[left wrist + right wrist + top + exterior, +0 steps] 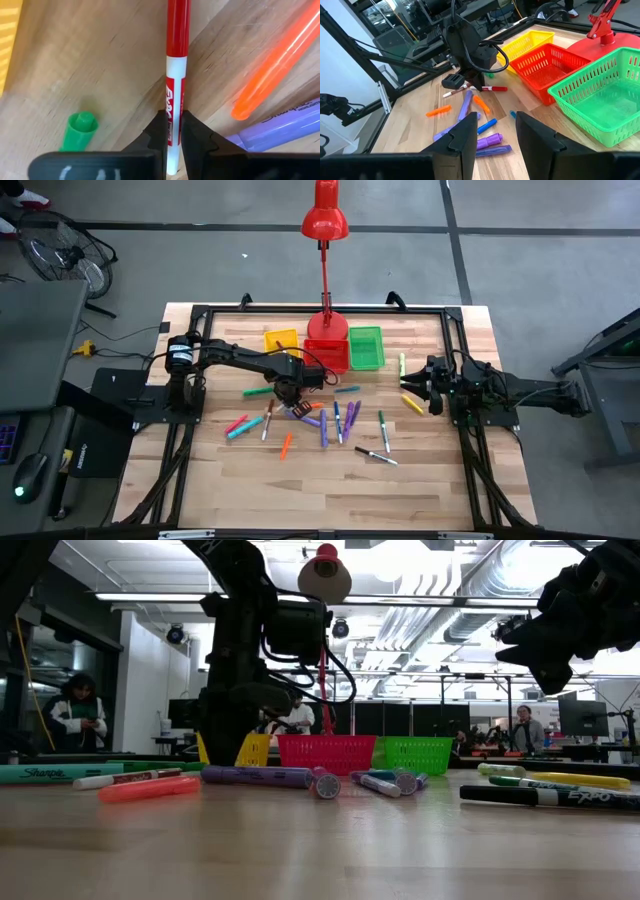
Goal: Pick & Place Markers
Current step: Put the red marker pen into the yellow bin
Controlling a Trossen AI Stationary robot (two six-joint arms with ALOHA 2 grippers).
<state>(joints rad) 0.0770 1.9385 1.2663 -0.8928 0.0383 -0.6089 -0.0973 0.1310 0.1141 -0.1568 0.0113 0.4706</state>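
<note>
- Table [420, 480]: most markers [330, 425] scattered on the wood in front of the bins; task judged barely begun, near all of the sorting left.
- Bins: yellow bin [281, 340], red bin [327, 354] and green bin [366, 347] in a row at the table's far side; green bin looks empty in the right wrist view, contents of the other two not clear.
- Left gripper [171, 131]: down among the central pile, just in front of the red bin, clamped on a red-capped white marker [176, 80]; marker apparently not yet lifted off the wood.
- Right gripper [492, 132]: waiting over the table's right side, raised, fingers apart, holding nothing.
- Held marker: lying flat, long axis running straight out from between the fingers, red cap end pointing away from the wrist, white barrel end in the grip.
- Neighbours: green marker [77, 131] beside it, orange marker [275, 70] and purple marker [280, 131] near on the other side, none touching it.
</note>
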